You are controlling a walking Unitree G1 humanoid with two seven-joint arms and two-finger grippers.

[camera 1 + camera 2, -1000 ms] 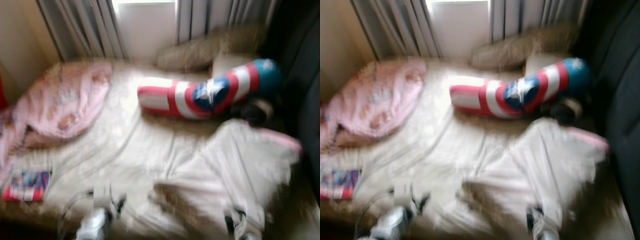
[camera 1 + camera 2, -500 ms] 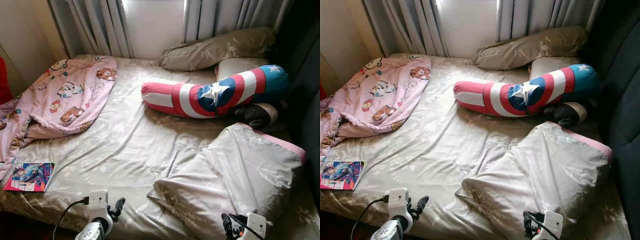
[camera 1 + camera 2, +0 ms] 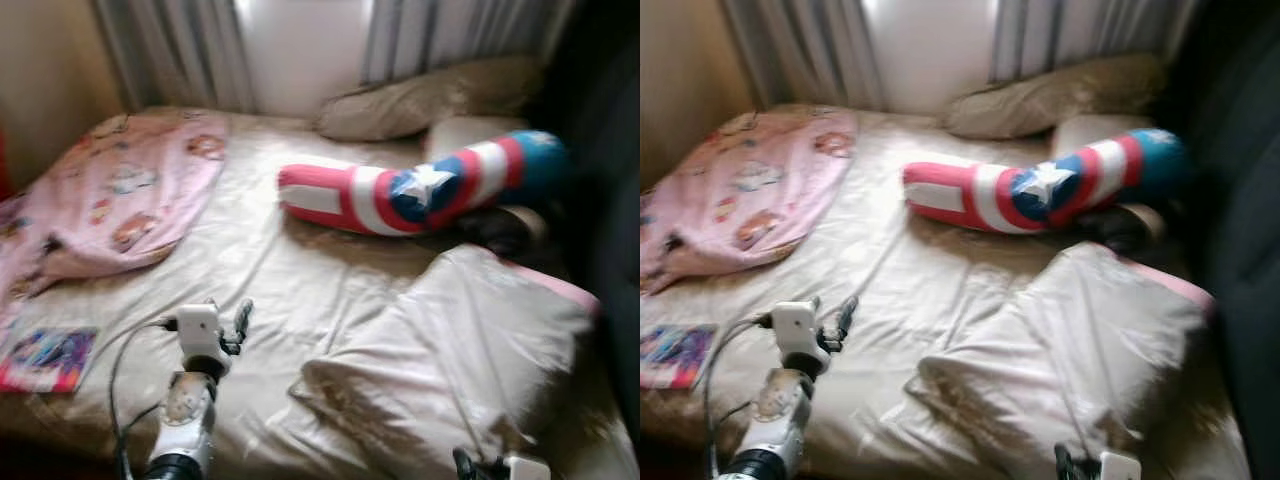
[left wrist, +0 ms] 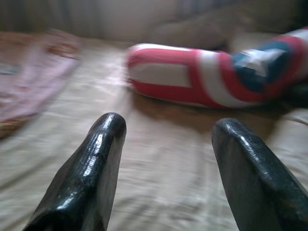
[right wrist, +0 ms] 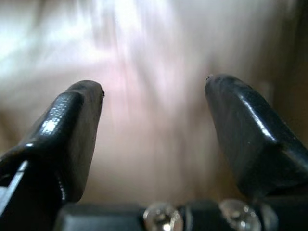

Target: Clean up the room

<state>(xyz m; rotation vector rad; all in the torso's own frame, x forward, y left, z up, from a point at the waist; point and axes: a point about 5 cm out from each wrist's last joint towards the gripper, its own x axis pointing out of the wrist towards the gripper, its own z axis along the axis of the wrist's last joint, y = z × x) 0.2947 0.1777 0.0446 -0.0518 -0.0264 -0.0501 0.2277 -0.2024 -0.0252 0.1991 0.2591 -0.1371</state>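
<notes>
Bedding is soft and light, so I judge my left gripper (image 3: 240,322), fingers apart and empty over the near-left beige sheet (image 3: 300,290), should pinch the far red-white-and-blue star bolster (image 3: 420,195) mid-body; my right gripper (image 5: 154,139) hangs parted, empty.

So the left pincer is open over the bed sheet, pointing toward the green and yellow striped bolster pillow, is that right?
Not quite. The bolster pillow is striped red and white with a blue patch and a white star, not green and yellow, as the left wrist view shows. The rest holds: the left pincer is open over the bed sheet, pointing toward it.
</notes>
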